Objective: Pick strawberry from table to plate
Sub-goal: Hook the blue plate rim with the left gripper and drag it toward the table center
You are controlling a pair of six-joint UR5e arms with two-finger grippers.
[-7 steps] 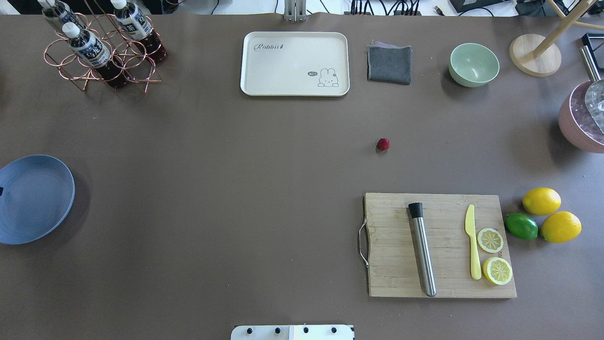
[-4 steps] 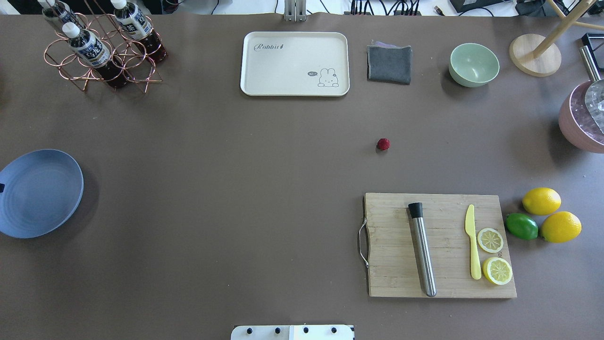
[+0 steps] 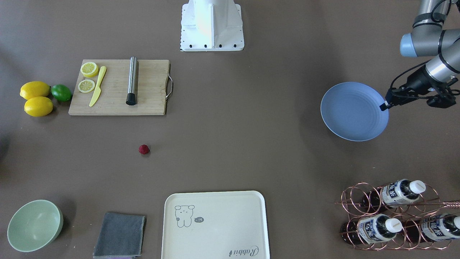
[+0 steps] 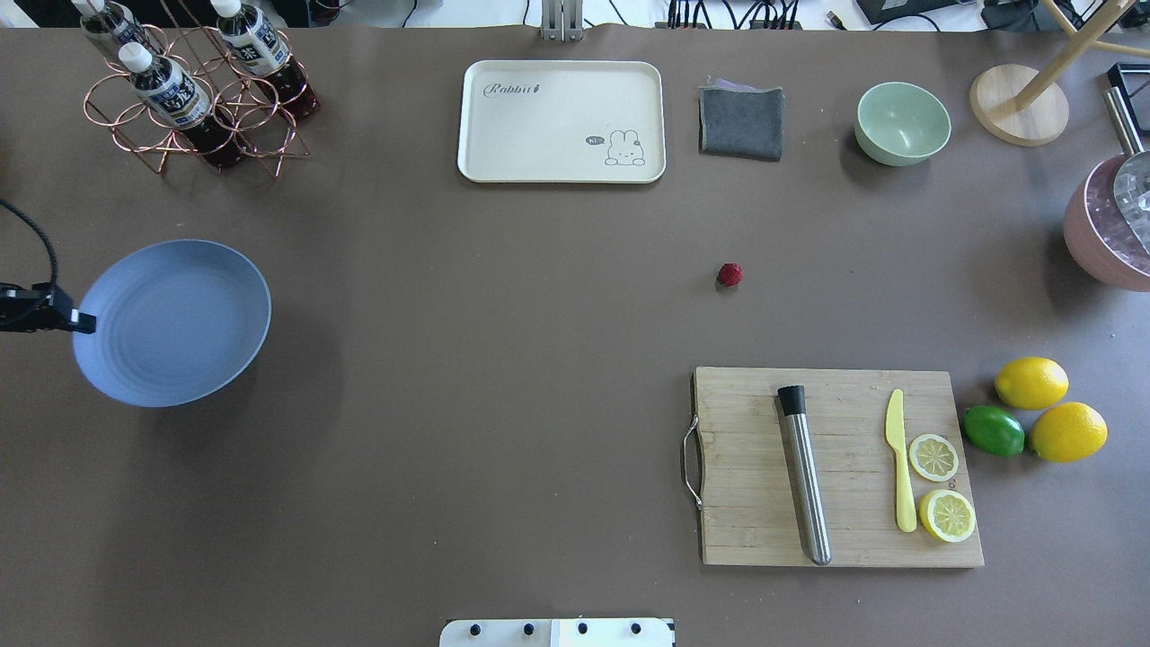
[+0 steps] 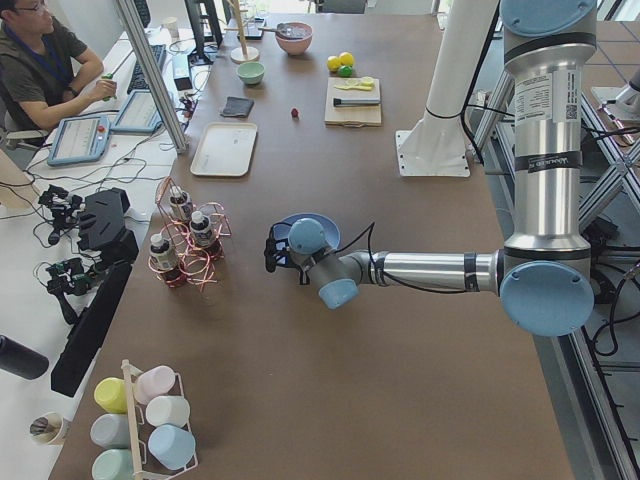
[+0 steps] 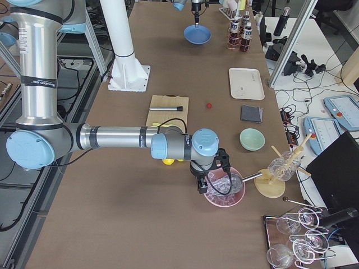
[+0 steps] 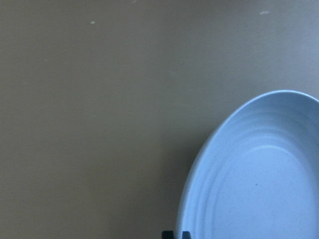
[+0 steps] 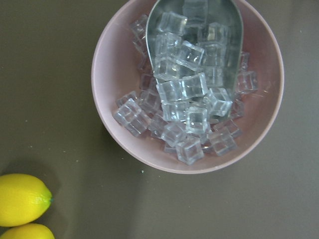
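Pinched between the left fingers [image 4: 77, 321]: the left rim of a round shallow light-blue plate [image 4: 180, 314], at the left side of the matte brown-grey counter [image 4: 467, 359] in the overhead view. Below and right of that plate, a broad soft shadow on the counter. In the left wrist view, only the plate's ridged inner face and bare counter beside it.

Well apart from the plate, right of centre: a tiny dark-red bumpy strawberry [image 4: 729, 274], alone on the counter. Farther back from it, a folded dark-grey cloth [image 4: 741, 121]; nearer, a wooden cutting board with a metal handle [image 4: 746, 503]. On the board, a steel cylinder with a black cap [image 4: 804, 476], a yellow plastic knife [image 4: 898, 467] and two lemon slices [image 4: 934, 456]. Just right of the board, two whole yellow lemons [image 4: 1031, 382] and a green lime [image 4: 993, 430], close together.

Along the far edge, a cream rectangular tray with a rabbit drawing [image 4: 539, 135], a pale-green bowl [image 4: 902, 126] and, at far left, a copper wire rack of bottles [image 4: 193, 108].

At the counter's right end, the right fingers [image 6: 201, 185] above a pink bowl [image 8: 107, 59] heaped with clear ice cubes [image 8: 187, 94] around a metal scoop [image 8: 159, 12]. Seen only from the side; impossible to tell whether spread or pressed together.
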